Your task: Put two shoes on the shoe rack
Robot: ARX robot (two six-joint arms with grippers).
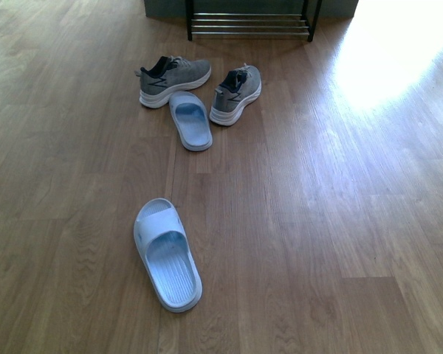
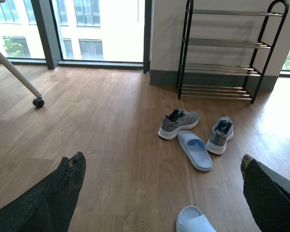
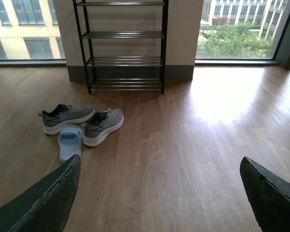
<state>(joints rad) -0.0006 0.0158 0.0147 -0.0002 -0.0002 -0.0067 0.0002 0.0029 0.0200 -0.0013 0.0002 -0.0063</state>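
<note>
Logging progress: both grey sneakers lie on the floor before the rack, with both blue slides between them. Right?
Not quite. The front view shows only one blue slide between one sneaker and the other sneaker; the second slide lies apart, nearer the camera.

Grey knit-cloth sneakers [image 1: 175, 80], smooth white soles; matt pale-blue moulded slides [image 1: 167, 254]; wood-grain floor [image 1: 340, 243], sheen upper right; shiny silver rods on black metal shoe rack [image 1: 251, 26].

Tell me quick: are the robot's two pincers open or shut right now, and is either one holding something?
Left pincer: open, holding nothing.
Right pincer: open, holding nothing.
</note>
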